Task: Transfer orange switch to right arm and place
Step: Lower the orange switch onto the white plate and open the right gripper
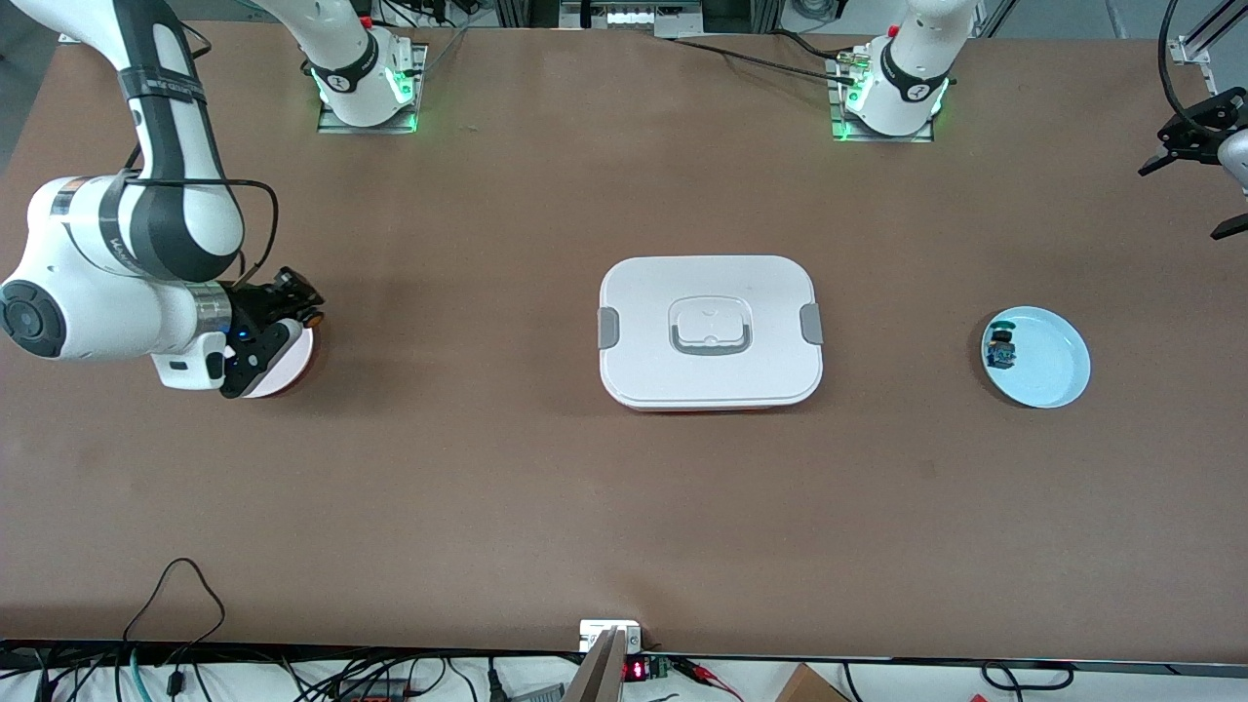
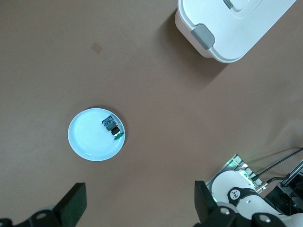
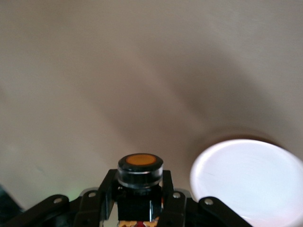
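orange switch (image 3: 139, 177): held cap-up between the fingers of the right end effector, over a white plate at the right arm's end of the bench; in the front view only a small orange spot (image 1: 314, 317) can be made out at the fingertips.
right end effector (image 1: 292, 297): closed on the switch's black body; the lower part of the switch is cut off by the right wrist view's edge.
right arm (image 1: 127, 263): bent at the elbow, wrist tilted a little off straight down, well above the bench.
white plate (image 1: 283, 375): largely hidden by the wrist in the front view; a bright blurred disc (image 3: 246, 182) in the right wrist view.
left end effector (image 2: 137, 208): fingers held wide apart, nothing between them; mostly cut off at the front view's edge (image 1: 1194, 136), raised high over the bench.
blue plate (image 2: 87, 142): near the left arm's end, carrying a teal-capped part (image 2: 112, 127).
white lidded box (image 1: 710, 331): mid-bench, between the two plates.
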You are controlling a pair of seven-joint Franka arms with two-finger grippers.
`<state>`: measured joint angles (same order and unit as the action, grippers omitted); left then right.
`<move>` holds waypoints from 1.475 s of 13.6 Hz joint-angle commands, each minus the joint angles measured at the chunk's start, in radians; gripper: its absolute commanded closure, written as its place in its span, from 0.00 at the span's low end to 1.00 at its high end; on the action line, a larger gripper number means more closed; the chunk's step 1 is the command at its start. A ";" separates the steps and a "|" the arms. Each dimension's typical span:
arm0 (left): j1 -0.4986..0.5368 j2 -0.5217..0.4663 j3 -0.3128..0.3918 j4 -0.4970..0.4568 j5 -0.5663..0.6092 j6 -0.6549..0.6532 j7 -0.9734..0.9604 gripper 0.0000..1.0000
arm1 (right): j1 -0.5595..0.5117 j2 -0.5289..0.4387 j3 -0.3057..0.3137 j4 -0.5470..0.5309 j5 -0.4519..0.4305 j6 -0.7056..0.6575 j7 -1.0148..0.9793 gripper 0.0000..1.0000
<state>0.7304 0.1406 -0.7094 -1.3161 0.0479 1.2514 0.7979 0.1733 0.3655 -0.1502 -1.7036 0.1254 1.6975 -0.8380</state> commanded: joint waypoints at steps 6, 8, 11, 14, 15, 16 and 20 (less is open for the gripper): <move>-0.354 -0.018 0.224 -0.044 0.138 0.130 -0.149 0.00 | -0.076 -0.091 0.011 -0.290 -0.186 0.405 -0.375 0.98; -0.452 -0.029 0.376 -0.098 0.129 0.227 -0.177 0.00 | -0.107 -0.091 0.011 -0.324 -0.199 0.470 -0.470 0.98; -0.578 -0.027 0.585 -0.141 0.093 0.371 -0.096 0.00 | -0.136 -0.089 0.011 -0.395 -0.205 0.604 -0.611 0.98; -0.601 -0.041 0.599 -0.167 0.108 0.496 0.062 0.00 | -0.150 -0.079 0.011 -0.432 -0.210 0.672 -0.684 0.98; -0.600 -0.045 0.599 -0.196 0.096 0.496 0.060 0.00 | -0.159 -0.077 0.011 -0.445 -0.210 0.686 -0.684 0.98; -0.600 -0.047 0.610 -0.201 0.064 0.496 0.055 0.00 | -0.159 -0.073 0.011 -0.459 -0.210 0.705 -0.685 0.98; -0.606 -0.050 0.625 -0.204 -0.008 0.471 -0.130 0.00 | -0.164 -0.065 0.011 -0.510 -0.211 0.774 -0.710 0.98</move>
<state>0.1419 0.1254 -0.1103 -1.4877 0.0727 1.7257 0.7595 0.0269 0.3180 -0.1511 -2.1740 -0.0686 2.4305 -1.5124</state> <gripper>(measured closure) 0.000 0.577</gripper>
